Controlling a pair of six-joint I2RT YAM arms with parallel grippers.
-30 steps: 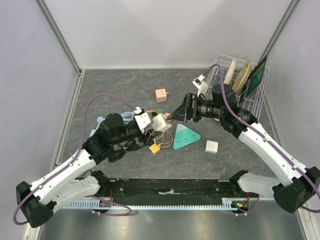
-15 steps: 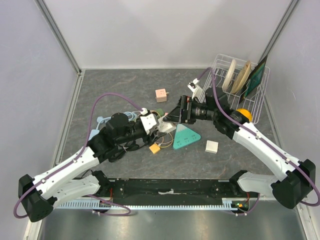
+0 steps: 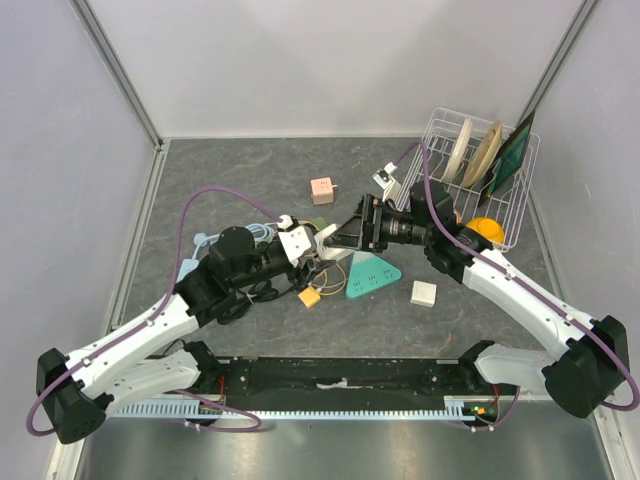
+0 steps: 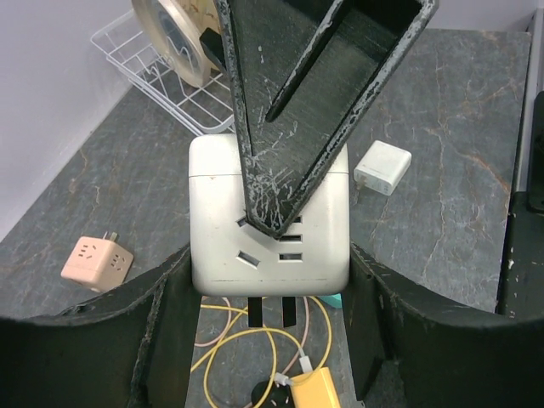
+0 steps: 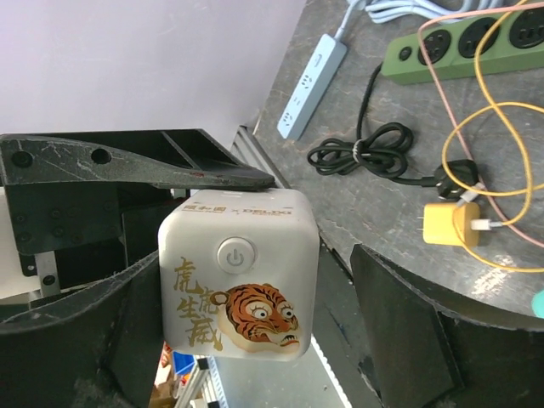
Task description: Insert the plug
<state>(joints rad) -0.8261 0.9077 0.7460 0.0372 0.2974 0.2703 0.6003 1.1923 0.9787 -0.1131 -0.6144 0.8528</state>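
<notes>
Plug cube point(image 4: 270, 217) clamped in L claw point(image 4: 269, 287); R claw point(image 5: 255, 297) open astride it.

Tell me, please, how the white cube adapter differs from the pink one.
The white cube adapter is gripped by the left tool; the pink cube adapter lies loose on the table. The white one carries a tiger print; the pink one looks plain. Both are cube-shaped with sockets.

Grey table point(image 3: 250, 170) is carrying clutter
Pink cube adapter point(image 3: 322, 190), teal triangle power strip point(image 3: 371, 273), white charger point(image 3: 424, 293), yellow plug point(image 3: 310, 297) and wire dish rack point(image 3: 437, 150) are sitting on it.
</notes>
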